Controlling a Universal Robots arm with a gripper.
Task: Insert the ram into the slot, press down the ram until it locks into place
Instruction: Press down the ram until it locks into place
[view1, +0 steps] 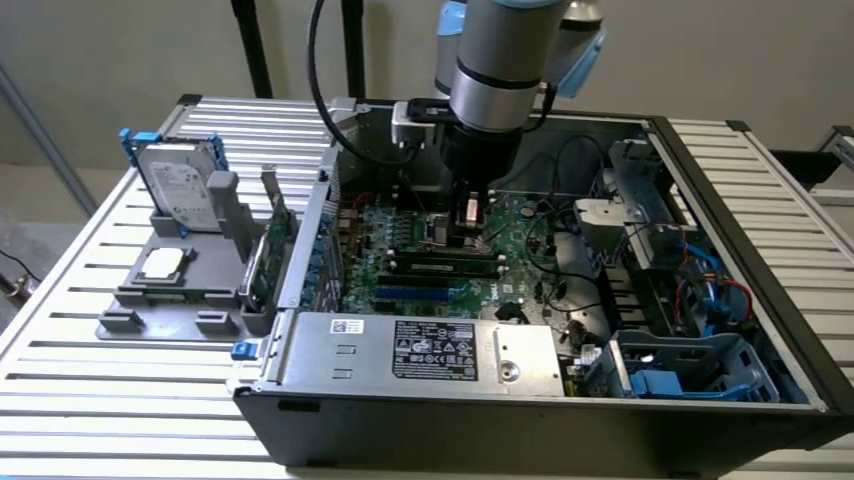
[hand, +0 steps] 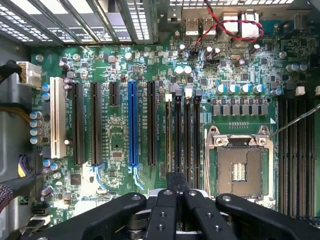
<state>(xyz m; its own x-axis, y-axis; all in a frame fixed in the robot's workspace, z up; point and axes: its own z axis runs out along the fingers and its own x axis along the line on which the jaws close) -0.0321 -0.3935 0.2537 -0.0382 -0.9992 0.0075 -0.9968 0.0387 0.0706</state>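
The open case (view1: 534, 400) lies on its side, so the motherboard (hand: 125, 150) faces up for a straight descent. The arm (view1: 501, 60) hangs over its middle, clear of the case walls and the cables (view1: 574, 290) on the exterior view's right. The gripper (hand: 177, 192) has its jaws closed together directly above the slot (hand: 178, 135), one of four parallel black sockets beside the CPU socket (hand: 240, 165). The ram (hand: 169, 135) appears seated on edge in the adjoining socket (held by nothing, I judge). Closed fingers suit pressing.
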